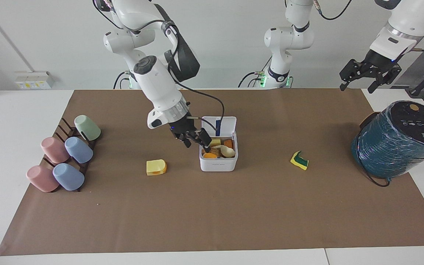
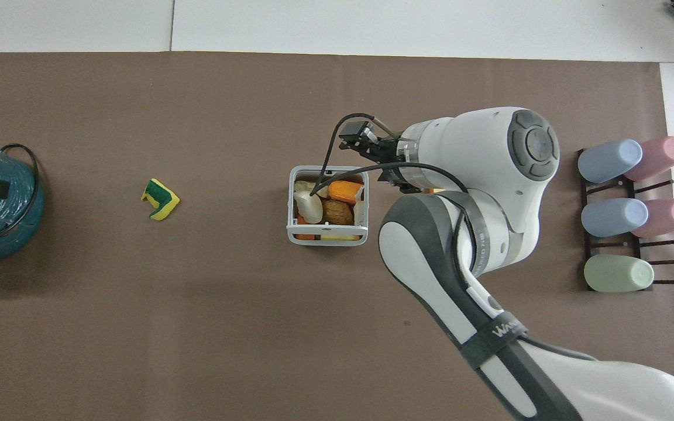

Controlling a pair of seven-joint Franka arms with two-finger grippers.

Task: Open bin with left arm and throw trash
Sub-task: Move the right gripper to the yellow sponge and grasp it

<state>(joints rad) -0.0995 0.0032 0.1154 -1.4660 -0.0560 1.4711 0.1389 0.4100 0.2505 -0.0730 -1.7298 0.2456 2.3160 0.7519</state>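
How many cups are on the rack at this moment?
5, all lying on the dark rack at the right arm's end of the table: green cup nearest the robots, then a pink and blue pair, then another pink and blue pair. None appears hidden.

Illumination is bright, even and diffuse in both views, apparently from overhead. Shadows on the brown paper (image 1: 212,206) are soft and faint; a dim one lies under the right arm (image 2: 466,257) toward 7 o'clock. The teal wrapped cylinder (image 1: 399,141) shows mild glare. Focus is sharp, without motion blur.
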